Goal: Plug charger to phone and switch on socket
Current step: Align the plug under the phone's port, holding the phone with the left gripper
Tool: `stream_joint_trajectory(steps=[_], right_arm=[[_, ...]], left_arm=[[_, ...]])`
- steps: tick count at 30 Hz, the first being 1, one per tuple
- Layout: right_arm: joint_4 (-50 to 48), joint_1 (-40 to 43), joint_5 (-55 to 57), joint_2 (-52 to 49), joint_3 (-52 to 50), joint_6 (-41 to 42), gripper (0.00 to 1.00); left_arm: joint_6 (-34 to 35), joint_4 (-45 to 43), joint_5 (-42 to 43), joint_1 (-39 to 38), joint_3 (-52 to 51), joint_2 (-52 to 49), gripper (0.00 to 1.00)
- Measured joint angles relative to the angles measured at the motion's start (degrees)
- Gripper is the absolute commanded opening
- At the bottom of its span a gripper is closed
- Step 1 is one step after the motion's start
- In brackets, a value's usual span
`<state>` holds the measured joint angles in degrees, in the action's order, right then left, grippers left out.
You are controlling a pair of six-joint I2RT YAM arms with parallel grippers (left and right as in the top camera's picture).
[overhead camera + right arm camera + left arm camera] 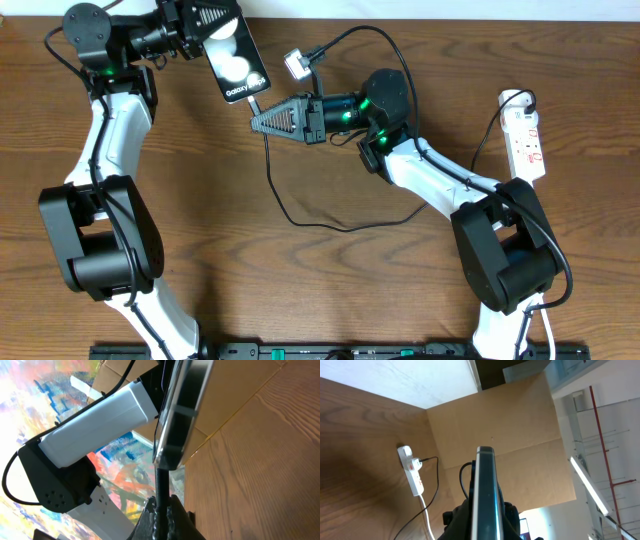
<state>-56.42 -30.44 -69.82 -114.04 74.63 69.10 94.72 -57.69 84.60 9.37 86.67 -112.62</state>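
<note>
My left gripper (212, 28) is shut on the top of the phone (232, 58), a black slab with a glossy screen, and holds it tilted above the back of the table. The left wrist view shows the phone (485, 490) edge-on between the fingers. My right gripper (259, 119) is shut on the charger (272, 170) near its tip. In the right wrist view the charger tip (161, 480) rises from my right gripper (162, 510) and meets the phone's bottom edge (172, 455). The black cable loops over the table towards the white socket (527, 135) at the right.
The socket (411, 471) and its white cord lie on the wooden table (300, 290). A wrist camera (296, 65) with a thicker black cable sits behind the right gripper. A cardboard wall (495, 425) stands at each end of the table. The left arm's white link (95, 420) is close by.
</note>
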Motion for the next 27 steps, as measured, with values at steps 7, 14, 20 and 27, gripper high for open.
stream_joint_trajectory(steps=[7, 14, 20, 27], right_arm=[[0.00, 0.00, -0.02, 0.00, 0.00, 0.07, 0.01], [0.00, 0.00, 0.00, 0.00, 0.00, 1.46, 0.01], [0.02, -0.02, -0.26, 0.00, 0.00, 2.71, 0.01], [0.02, -0.02, -0.26, 0.00, 0.00, 4.24, 0.01]], left_arm=[[0.00, 0.00, -0.02, -0.07, 0.00, 0.00, 0.08], [-0.07, 0.00, 0.20, -0.04, 0.00, 0.00, 0.07], [-0.63, 0.00, 1.01, -0.04, 0.00, 0.00, 0.07], [-1.18, 0.00, 1.07, -0.13, 0.00, 0.00, 0.07]])
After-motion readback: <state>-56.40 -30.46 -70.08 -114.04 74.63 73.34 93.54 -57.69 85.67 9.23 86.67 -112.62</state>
